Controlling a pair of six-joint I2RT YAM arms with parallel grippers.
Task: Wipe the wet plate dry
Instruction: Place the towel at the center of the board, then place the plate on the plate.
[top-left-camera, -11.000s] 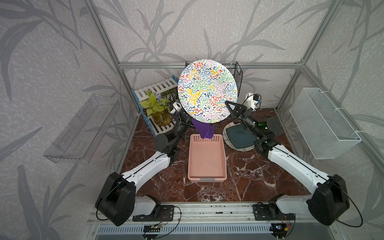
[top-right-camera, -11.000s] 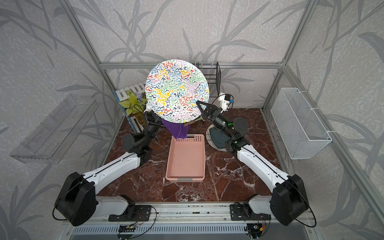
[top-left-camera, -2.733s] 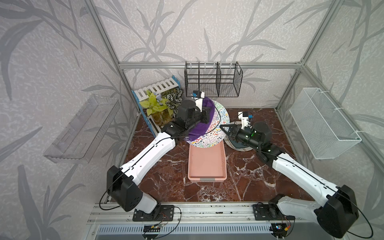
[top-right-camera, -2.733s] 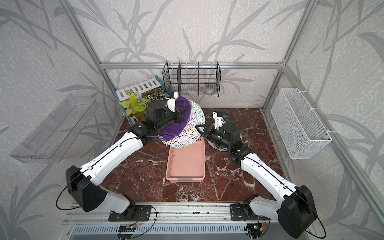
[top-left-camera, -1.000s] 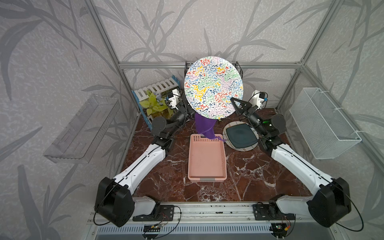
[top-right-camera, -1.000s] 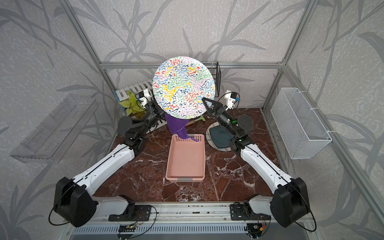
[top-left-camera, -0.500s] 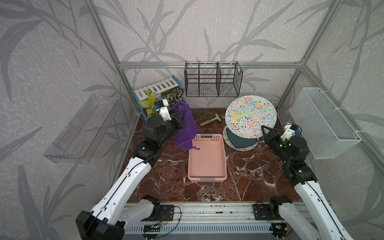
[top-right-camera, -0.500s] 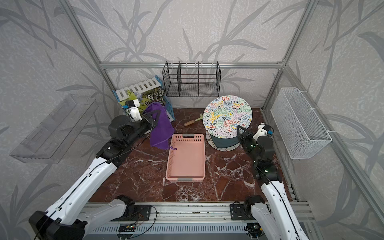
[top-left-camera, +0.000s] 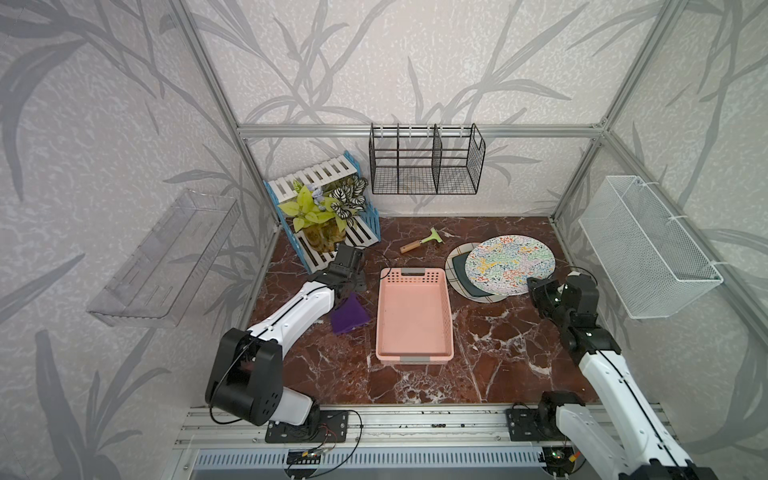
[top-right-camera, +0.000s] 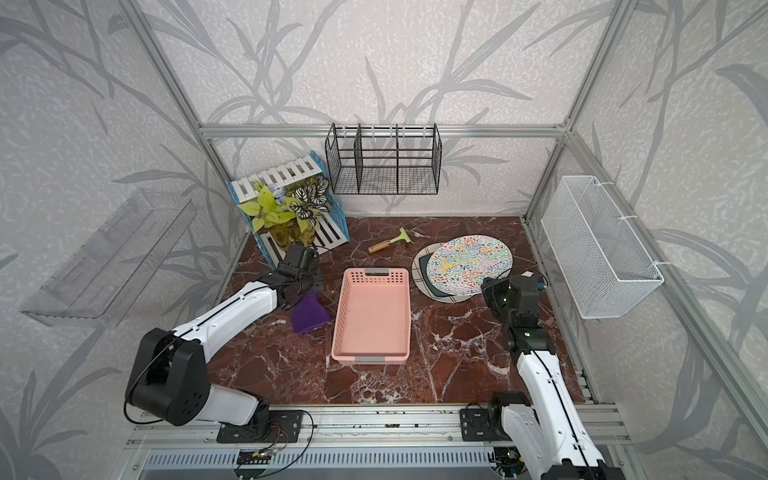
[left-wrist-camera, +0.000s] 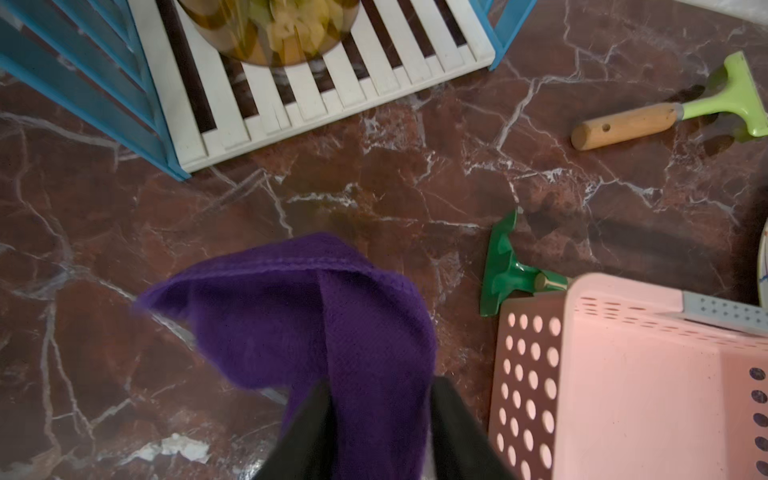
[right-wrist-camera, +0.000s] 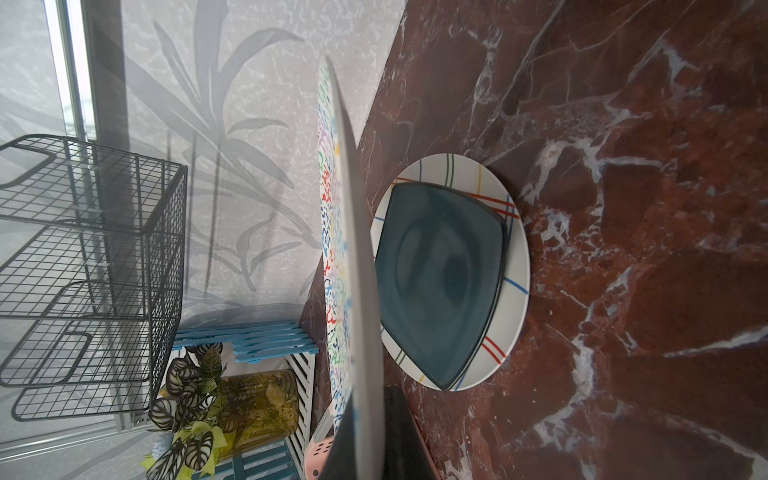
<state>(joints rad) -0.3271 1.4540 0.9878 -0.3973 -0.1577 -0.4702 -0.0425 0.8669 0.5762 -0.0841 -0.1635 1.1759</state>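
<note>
left gripper (left-wrist-camera: 380, 399) partly open, right gripper (right-wrist-camera: 370, 432) closed

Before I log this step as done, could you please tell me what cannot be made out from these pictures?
Water on the colourful plate: too fine in both top views, edge-on in the right wrist view.
Whether the left gripper clamps the purple cloth: the cloth fills its gap in the left wrist view; the wrist covers it from above.
Handle of the green tool: hidden behind the pink basket in the left wrist view.
</note>
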